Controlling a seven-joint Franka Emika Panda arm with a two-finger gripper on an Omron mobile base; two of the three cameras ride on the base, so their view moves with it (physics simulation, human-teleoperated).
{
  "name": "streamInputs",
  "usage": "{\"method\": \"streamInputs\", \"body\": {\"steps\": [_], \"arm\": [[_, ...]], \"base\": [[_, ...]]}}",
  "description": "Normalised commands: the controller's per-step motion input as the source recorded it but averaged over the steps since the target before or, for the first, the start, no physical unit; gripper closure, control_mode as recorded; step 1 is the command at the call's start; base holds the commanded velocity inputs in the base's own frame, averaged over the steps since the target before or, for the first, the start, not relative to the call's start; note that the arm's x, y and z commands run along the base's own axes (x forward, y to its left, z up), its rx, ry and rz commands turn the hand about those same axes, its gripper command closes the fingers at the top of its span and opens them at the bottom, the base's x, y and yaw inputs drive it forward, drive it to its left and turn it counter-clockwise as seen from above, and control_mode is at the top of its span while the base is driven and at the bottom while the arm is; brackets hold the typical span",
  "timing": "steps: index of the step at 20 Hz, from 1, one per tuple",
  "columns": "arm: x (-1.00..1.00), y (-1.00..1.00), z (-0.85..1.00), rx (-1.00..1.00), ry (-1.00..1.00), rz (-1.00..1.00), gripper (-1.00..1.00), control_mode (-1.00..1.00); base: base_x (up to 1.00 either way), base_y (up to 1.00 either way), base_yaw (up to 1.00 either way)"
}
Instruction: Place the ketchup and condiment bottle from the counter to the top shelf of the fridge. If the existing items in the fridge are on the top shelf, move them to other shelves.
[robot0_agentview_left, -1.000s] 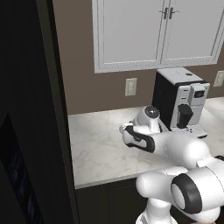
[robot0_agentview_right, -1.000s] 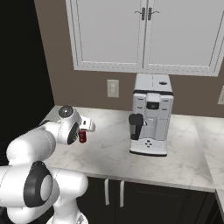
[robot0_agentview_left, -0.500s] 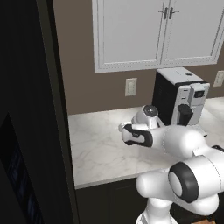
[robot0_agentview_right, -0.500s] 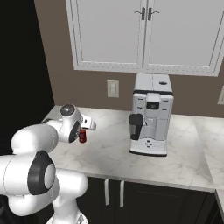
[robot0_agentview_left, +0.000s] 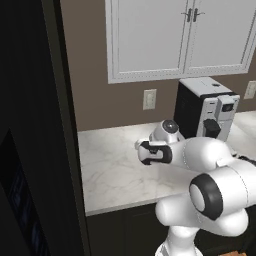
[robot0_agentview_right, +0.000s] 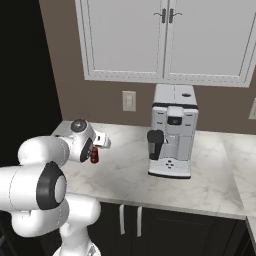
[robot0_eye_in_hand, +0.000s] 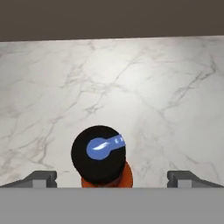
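A red ketchup bottle (robot0_eye_in_hand: 104, 157) with a black cap stands upright on the white marble counter (robot0_eye_in_hand: 131, 87). In the hand view I look down on its cap, which bears a blue mark. My gripper (robot0_eye_in_hand: 114, 180) hangs above it, open, with one fingertip far out on each side and neither touching it. From the right base view the ketchup bottle (robot0_agentview_right: 94, 156) shows just under the gripper (robot0_agentview_right: 102, 142). The left base view has the gripper (robot0_agentview_left: 142, 151) over the middle of the counter (robot0_agentview_left: 115, 170), with the bottle hidden behind the hand. No other condiment bottle is in view.
The dark fridge (robot0_agentview_left: 30, 130) stands at the counter's left end. A coffee machine (robot0_agentview_right: 172, 132) sits to the right of the hand, against the brown wall. White wall cabinets (robot0_agentview_right: 165, 40) hang above. Dark base cabinets (robot0_agentview_right: 150, 225) run below the counter edge.
The arm's big joints have swung and the hand has edged slightly left over the bottle. The jaws stay wide apart and the bottle has not moved.
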Motion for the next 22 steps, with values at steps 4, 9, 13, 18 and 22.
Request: {"method": "streamInputs", "body": {"steps": [4,9,13,18,22], "arm": [[0.18,0.00,-0.04,0.00,0.00,0.00,-1.00,-1.00],[0.10,0.00,-0.01,0.00,0.00,0.00,1.00,-1.00],[0.00,0.00,0.00,0.00,0.00,0.00,1.00,-1.00],[-0.42,0.00,0.27,0.00,-0.02,0.00,1.00,-1.00],[-1.00,0.00,0.90,0.00,-0.16,0.00,1.00,-1.00]], "base": [[0.00,0.00,0.00],[0.00,0.00,0.00],[0.00,0.00,0.00],[0.00,0.00,0.00],[0.00,0.00,0.00]]}}
